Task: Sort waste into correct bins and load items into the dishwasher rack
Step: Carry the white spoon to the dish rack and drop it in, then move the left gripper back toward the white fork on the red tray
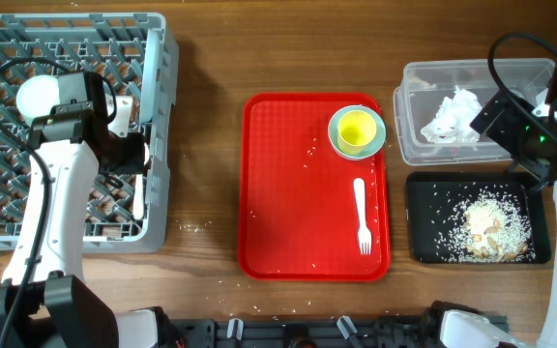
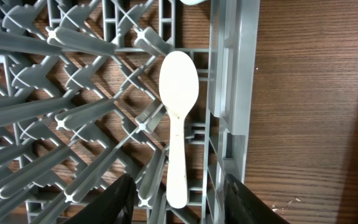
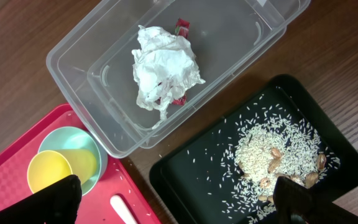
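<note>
The white spoon lies in the grey dishwasher rack beside its right wall. My left gripper is open, its fingers either side of the handle end without touching it. In the overhead view the left gripper hangs over the rack, where a pale round dish stands. The yellow cup sits in a blue-green bowl and the white fork lies nearby. My right gripper is open and empty, high above the bins.
The red tray holds the cup, bowl, fork and stray rice grains. The clear tub holds crumpled tissue and a red wrapper. The black tray holds rice and food scraps. Rice grains lie on the table.
</note>
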`<state>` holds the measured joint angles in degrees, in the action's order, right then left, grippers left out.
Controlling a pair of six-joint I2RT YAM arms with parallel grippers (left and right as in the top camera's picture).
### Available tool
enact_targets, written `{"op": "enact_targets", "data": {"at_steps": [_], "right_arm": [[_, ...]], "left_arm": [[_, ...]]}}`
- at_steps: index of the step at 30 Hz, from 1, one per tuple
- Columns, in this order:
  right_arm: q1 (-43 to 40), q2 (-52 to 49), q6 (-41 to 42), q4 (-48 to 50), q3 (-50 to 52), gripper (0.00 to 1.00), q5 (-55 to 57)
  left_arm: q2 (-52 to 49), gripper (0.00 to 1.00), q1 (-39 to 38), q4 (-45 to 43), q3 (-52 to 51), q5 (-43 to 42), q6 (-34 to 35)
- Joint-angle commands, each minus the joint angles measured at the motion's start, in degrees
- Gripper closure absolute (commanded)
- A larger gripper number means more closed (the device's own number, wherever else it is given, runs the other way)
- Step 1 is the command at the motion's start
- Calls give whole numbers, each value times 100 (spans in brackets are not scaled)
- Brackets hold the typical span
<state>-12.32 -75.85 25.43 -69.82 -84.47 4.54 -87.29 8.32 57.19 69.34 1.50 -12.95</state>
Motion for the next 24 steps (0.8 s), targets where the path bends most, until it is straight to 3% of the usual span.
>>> {"op": "enact_targets", "data": {"at_steps": [1, 5, 8, 11, 14, 16, 18, 21, 22, 24], "right_arm": [[-4, 31, 22, 11, -63, 0, -31], [-2, 31, 22, 11, -63, 0, -31], [-2, 31, 22, 11, -63, 0, -31], [-2, 31, 22, 11, -63, 0, -31], [-2, 31, 22, 11, -63, 0, -31], [-2, 31, 22, 11, -63, 0, -31], [-2, 31, 22, 11, -63, 0, -31], [-2, 31, 22, 11, -63, 0, -31], [-2, 31, 22, 11, -63, 0, -31], [-2, 31, 22, 11, -63, 0, -31]], "left_arm": [[240, 54, 17, -11, -13, -267, 195], [754, 54, 17, 319, 157, -968, 564], [1316, 50, 17, 483, 184, -2828, 793], [1613, 23, 15, 511, 181, -4848, 793], [1786, 21, 13, 522, 181, -6734, 791], [1794, 22, -61, 522, 181, -7431, 789], [1786, 33, -302, 525, 181, -7628, 796], [1784, 35, -1106, 372, 181, -7578, 1091], [1784, 40, -1314, 273, 181, -7506, 1213], [1784, 47, -2011, -214, 181, -6642, 2203]]}}
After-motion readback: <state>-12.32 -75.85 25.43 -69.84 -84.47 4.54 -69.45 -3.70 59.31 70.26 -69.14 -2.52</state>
